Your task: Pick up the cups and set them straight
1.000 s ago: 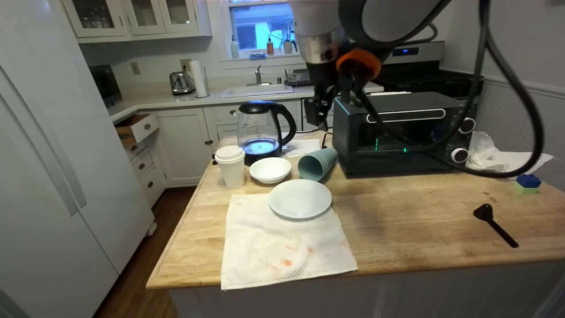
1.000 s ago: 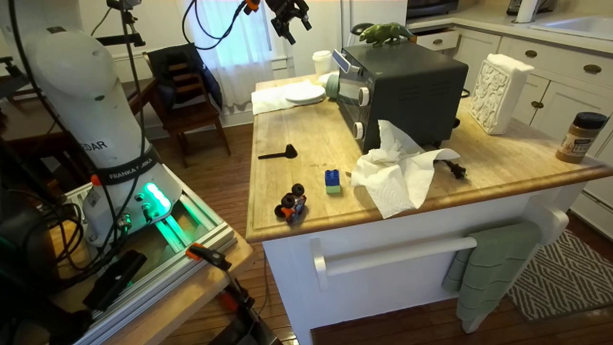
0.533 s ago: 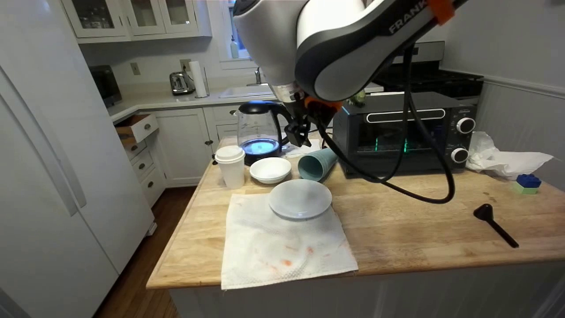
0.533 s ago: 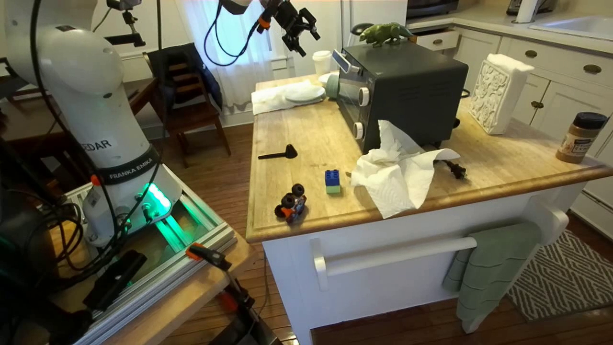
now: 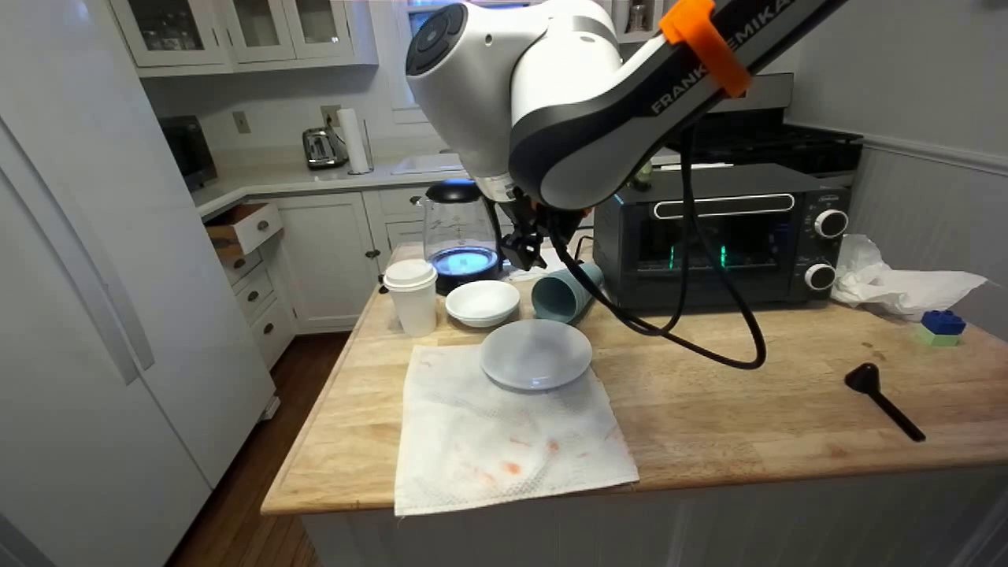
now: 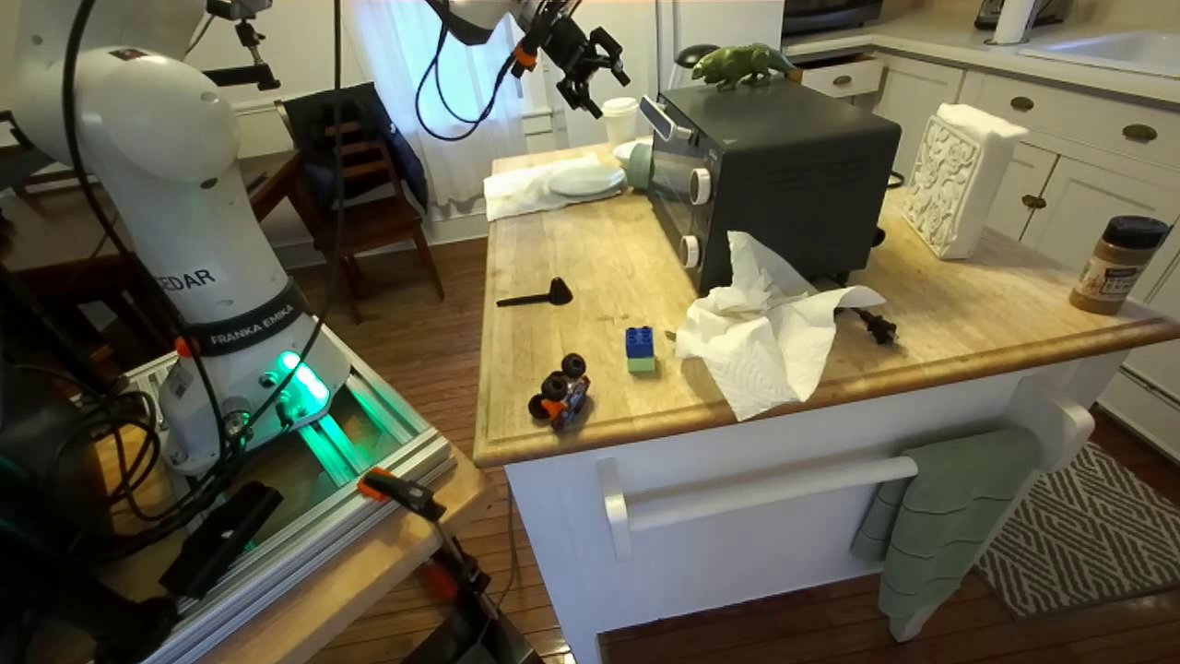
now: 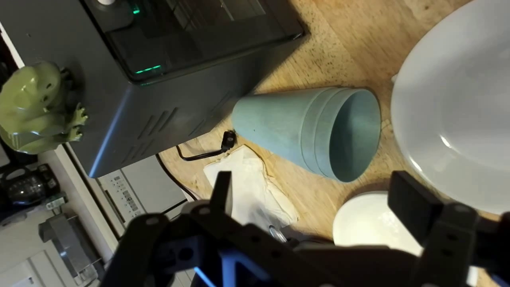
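My claw [image 7: 315, 195] is hanging spread wide, gripping nothing. In my wrist view, the nested teal cups [image 7: 283, 125] are lying on their side at its twelve o'clock, mouth facing three; a white bowl [image 7: 363, 223] is sitting at four, a plate [image 7: 458, 99] at two, an oven [image 7: 187, 101] at ten.

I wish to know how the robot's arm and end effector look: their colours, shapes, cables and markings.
The arm has rounded white and grey segments, with an orange strap around it and a black cable. A black band near its base reads FRANKA EMIKA in white, above a green light. The end effector is black and angular, with two block-tipped fingers.
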